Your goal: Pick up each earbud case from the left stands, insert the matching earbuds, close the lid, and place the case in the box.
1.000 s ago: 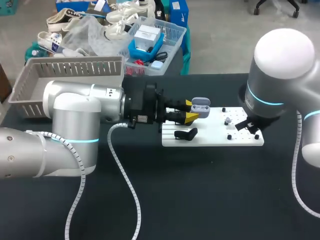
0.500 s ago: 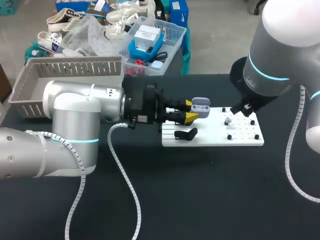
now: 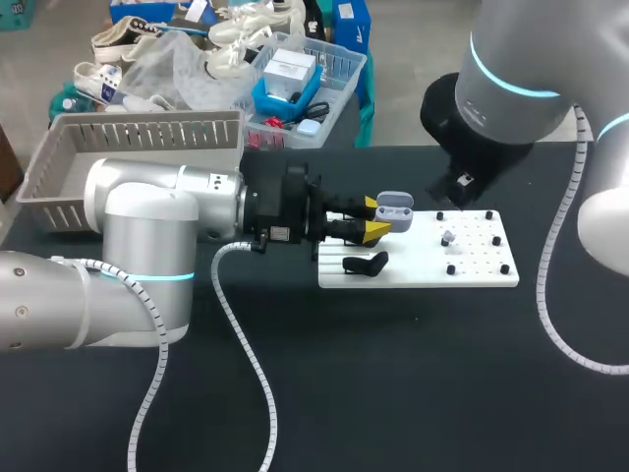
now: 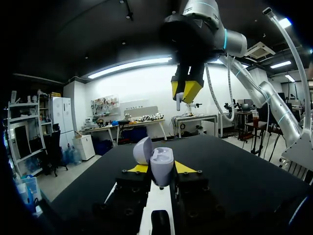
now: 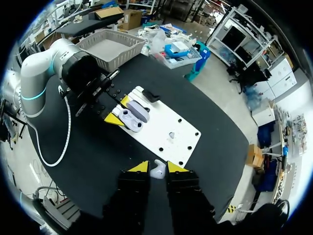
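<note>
My left gripper point(image 3: 377, 218) is shut on a pale grey earbud case point(image 3: 394, 208) with its lid open, held just above the left end of the white board point(image 3: 418, 270). In the left wrist view the case point(image 4: 162, 165) sits upright between the yellow tips, lid point(image 4: 142, 150) tipped back. My right gripper point(image 5: 157, 167) is shut on a small white earbud point(image 5: 158, 171) and hangs high over the board point(image 5: 168, 128). From the left wrist it shows as the right gripper point(image 4: 186, 92) above and beyond the case. A second earbud point(image 3: 447, 237) rests on the board.
A black L-shaped piece point(image 3: 365, 263) lies on the board's near left part, with small black pegs point(image 3: 451, 269) on the right half. A grey slatted basket point(image 3: 69, 162) stands at the table's far left. My right arm point(image 3: 511, 88) looms over the board's far right.
My right arm has risen from the board's right end and swung back and to the left, carrying the white earbud. The left arm and the case have stayed put.
</note>
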Controlling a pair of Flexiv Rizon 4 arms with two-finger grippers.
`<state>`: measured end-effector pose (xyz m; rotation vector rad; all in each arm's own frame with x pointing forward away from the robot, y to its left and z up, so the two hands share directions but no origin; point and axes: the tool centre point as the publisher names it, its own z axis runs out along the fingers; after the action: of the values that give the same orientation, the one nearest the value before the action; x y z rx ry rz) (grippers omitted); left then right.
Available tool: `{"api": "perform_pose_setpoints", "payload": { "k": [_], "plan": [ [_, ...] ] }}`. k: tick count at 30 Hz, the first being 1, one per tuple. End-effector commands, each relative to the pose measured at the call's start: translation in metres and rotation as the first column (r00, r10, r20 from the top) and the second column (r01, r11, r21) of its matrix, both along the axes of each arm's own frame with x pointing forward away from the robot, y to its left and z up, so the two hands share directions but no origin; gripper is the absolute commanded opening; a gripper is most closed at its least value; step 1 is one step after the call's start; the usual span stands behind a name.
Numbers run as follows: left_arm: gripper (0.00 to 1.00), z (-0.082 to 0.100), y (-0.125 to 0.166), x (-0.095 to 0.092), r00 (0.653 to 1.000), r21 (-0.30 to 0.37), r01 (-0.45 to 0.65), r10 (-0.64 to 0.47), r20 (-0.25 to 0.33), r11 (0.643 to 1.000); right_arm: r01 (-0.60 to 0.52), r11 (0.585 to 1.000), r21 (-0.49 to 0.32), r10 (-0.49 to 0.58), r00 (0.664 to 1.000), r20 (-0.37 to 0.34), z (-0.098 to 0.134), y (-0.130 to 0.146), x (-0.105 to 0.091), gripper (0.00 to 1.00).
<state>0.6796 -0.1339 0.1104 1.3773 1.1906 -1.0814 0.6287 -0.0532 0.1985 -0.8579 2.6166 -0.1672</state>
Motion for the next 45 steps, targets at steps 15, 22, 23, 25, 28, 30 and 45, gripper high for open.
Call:
{"api": "perform_pose_setpoints", "payload": {
  "k": [15,22,23,25,28,30,45],
  "plan": [
    [0.00,0.000,0.000,0.000,1.000,0.000,-0.001,0.001,0.001,1.000,-0.017,1.000,0.020,0.017,1.000,0.001,-0.002,0.011,0.002,0.00],
    [0.00,0.000,0.000,0.000,1.000,0.000,-0.001,0.001,0.001,1.000,-0.017,1.000,0.020,0.017,1.000,0.001,-0.002,0.011,0.002,0.00],
    [0.00,0.000,0.000,0.000,1.000,0.000,-0.001,0.001,0.001,1.000,-0.017,1.000,0.020,0.017,1.000,0.001,-0.002,0.011,0.002,0.00],
    [0.00,0.000,0.000,0.000,1.000,0.000,-0.001,0.001,0.001,1.000,-0.017,1.000,0.020,0.017,1.000,0.001,-0.002,0.011,0.002,0.00],
    [0.00,0.000,0.000,0.000,1.000,0.000,-0.001,0.001,0.001,1.000,0.029,1.000,0.002,-0.029,1.000,0.009,0.000,0.013,-0.002,0.00],
    [0.00,0.000,0.000,0.000,1.000,0.000,-0.001,0.001,0.001,1.000,0.056,0.998,-0.005,-0.055,0.998,0.018,0.002,0.014,-0.006,0.00],
    [0.00,0.000,0.000,0.000,1.000,0.000,-0.001,0.001,0.001,1.000,0.211,0.974,-0.084,-0.211,0.978,0.010,0.003,0.037,-0.021,0.00]
  ]
}}
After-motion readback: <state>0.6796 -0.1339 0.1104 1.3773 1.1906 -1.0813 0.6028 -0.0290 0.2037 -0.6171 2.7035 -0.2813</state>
